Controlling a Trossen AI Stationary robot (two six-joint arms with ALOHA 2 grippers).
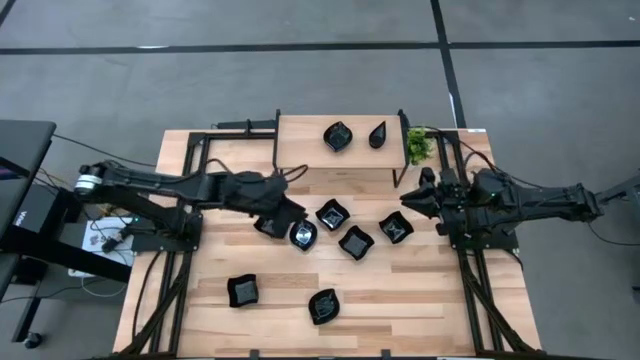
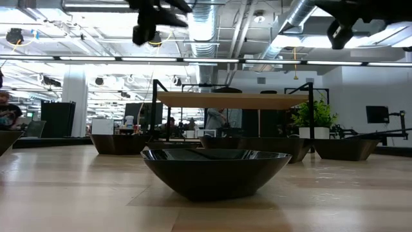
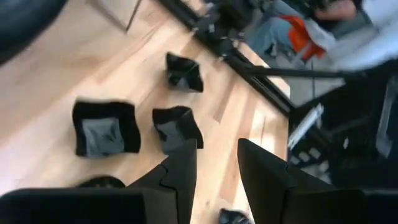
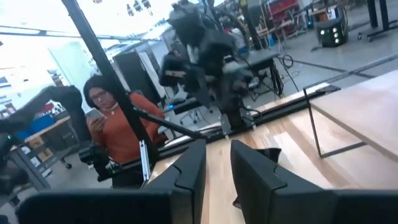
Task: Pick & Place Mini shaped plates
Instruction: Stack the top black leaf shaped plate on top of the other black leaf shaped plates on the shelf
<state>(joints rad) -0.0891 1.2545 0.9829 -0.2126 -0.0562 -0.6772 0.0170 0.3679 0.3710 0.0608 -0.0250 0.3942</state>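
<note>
Several mini shaped plates, small glossy black dishes, lie loose on the wooden table, among them a wavy-edged square plate [image 1: 332, 213], a rounded plate [image 1: 303, 235] and a square plate [image 1: 396, 227]. Two more, a leaf-like plate [image 1: 338, 136] and a teardrop plate [image 1: 377, 134], sit on the raised wooden shelf [image 1: 300, 150] at the far side. My left gripper [image 1: 287, 214] hovers open above the middle cluster, partly covering a plate [image 1: 270, 227]; its fingers [image 3: 186, 168] hold nothing. My right gripper [image 1: 408, 200] hangs open and empty near the shelf's right leg, pointing level.
A small green plant [image 1: 418, 145] stands at the shelf's right end. Two plates [image 1: 243, 290] [image 1: 323, 306] lie toward the near edge; the latter fills the low view's foreground [image 2: 214, 169]. Black frame rails [image 1: 470, 260] run along both table sides. A person in orange [image 4: 118, 124] sits beyond the table.
</note>
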